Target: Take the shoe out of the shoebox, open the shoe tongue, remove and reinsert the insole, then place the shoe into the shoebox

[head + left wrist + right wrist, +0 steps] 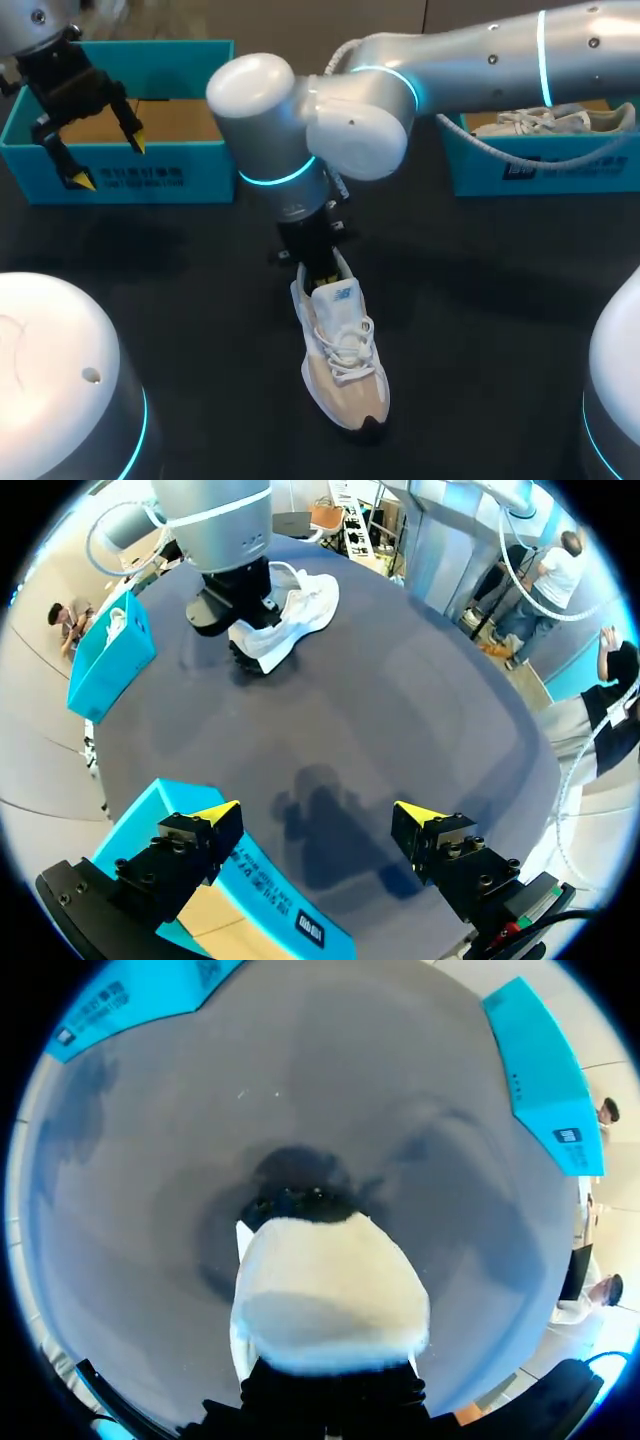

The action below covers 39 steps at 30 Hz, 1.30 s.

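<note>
While the left gripper (110, 162) hangs open over the front edge of the left shoebox (150, 178), the shoe (340, 350) lies on the table (200, 300), well apart from it and from the right shoebox (540, 170). The right gripper (313, 262) sits at its heel; whether it grips, I cannot tell.

Two shoeboxes (120, 178) (560, 165), two shoes (345, 360) (540, 122), two arms (30, 25) (480, 60).
</note>
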{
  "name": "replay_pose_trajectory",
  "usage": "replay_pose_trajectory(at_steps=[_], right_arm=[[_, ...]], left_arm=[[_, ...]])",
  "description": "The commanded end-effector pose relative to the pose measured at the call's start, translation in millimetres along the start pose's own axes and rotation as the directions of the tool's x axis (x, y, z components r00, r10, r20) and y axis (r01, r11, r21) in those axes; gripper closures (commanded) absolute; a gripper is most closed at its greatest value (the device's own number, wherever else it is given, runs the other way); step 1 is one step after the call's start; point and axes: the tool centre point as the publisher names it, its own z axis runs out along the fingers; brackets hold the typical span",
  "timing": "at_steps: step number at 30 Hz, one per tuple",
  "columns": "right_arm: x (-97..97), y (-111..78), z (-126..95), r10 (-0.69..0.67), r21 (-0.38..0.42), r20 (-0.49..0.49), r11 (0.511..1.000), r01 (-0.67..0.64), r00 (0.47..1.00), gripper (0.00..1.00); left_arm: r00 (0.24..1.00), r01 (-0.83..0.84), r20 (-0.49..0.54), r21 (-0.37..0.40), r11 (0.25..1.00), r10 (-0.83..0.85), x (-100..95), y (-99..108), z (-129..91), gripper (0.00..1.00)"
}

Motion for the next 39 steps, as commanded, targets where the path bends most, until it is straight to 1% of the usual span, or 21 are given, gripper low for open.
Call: replay_pose_trajectory(at_steps=[1,6,10,12,17,19,21,24,27,32,39], right_arm=[[-3.0,-7.0,-13,0.005,-0.006,0.031,1.000,-0.005,1.000,1.00],[-6.5,-10.0,0,-0.005,0.027,0.045,1.000,0.004,0.999,1.00],[-7.1,-2.4,18,-0.016,0.070,0.032,0.997,0.013,0.999,1.00],[-3.6,0.7,24,-0.020,0.093,0.024,0.996,0.018,1.000,1.00],[6.4,1.8,34,-0.039,0.102,-0.038,0.994,0.043,0.999,1.00],[11.8,1.0,29,-0.055,0.083,-0.056,0.995,0.060,0.997,1.00],[12.2,0.0,16,-0.059,0.067,-0.044,0.996,0.062,0.997,1.00],[7.6,-0.9,-6,-0.066,0.033,-0.008,0.997,0.067,0.998,1.00],[1.3,-1.1,-17,-0.069,0.024,0.024,0.997,0.068,0.997,1.00],[-3.4,-2.9,-19,-0.086,0.024,0.039,0.996,0.085,0.996,1.00],[-2.2,-3.4,2,-0.101,0.023,0.011,0.995,0.101,0.995,1.00]], left_arm=[[1.000,-0.001,-0.001,-0.001,1.000,0.001,0.1,0,0,0.00],[1.000,-0.001,-0.001,-0.001,1.000,0.001,0.1,0,0,0.00],[1.000,-0.001,-0.001,-0.001,1.000,0.001,0.1,0,0,0.00],[1.000,-0.001,-0.001,-0.001,1.000,0.001,0.1,0,0,0.00],[1.000,-0.001,-0.001,-0.001,1.000,0.001,0.1,0,0,0.00],[1.000,-0.001,-0.001,-0.001,1.000,0.001,0.1,0,0,0.00],[1.000,-0.001,-0.001,-0.001,1.000,0.001,0.1,0,0,0.00],[1.000,-0.001,-0.001,-0.001,1.000,0.001,0.1,0,0,0.00],[1.000,-0.001,-0.001,-0.001,1.000,0.001,0.1,0,0,0.00],[1.000,-0.001,-0.001,-0.001,1.000,0.001,0.1,0,0,0.00],[1.000,-0.001,-0.001,-0.001,1.000,0.001,0.1,0,0,0.00]])
